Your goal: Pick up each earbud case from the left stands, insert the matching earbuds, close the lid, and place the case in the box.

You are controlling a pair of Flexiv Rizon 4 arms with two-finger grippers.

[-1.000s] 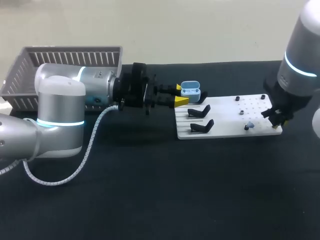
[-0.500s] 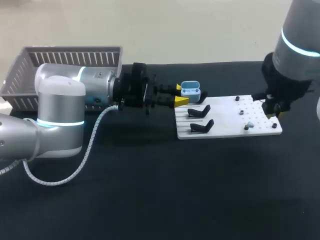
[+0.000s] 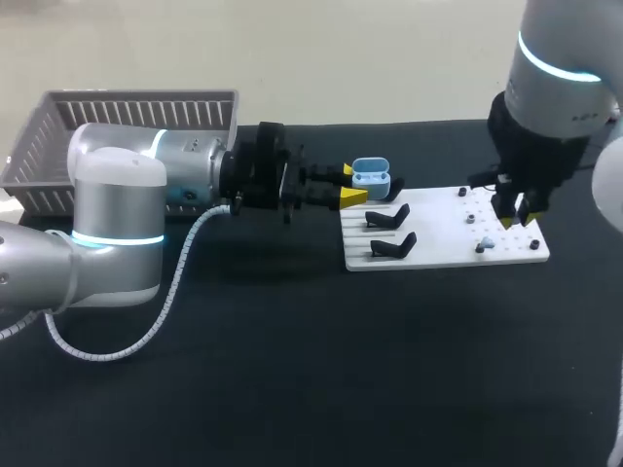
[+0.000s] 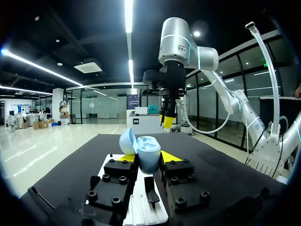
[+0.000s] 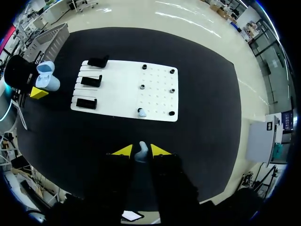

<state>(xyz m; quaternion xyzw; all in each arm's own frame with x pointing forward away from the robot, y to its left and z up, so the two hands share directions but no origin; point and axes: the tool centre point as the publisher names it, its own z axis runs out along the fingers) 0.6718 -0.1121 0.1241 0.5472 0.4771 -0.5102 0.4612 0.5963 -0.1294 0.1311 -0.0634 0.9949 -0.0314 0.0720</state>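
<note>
Above the white board (image 3: 438, 232) the right gripper (image 3: 513, 218) pinches a pale earbud (image 5: 141, 151), and the left gripper (image 3: 351, 187) clamps the open case (image 3: 371, 178) beside the stands (image 3: 387, 216): best to carry it over level, align with the matching well, lower gently.

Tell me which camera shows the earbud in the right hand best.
The right wrist view: the pale blue earbud sits between the yellow tips of the right hand, plain against the dark table. In the head view and the left wrist view the right hand shows, but the earbud is too small to make out.
</note>
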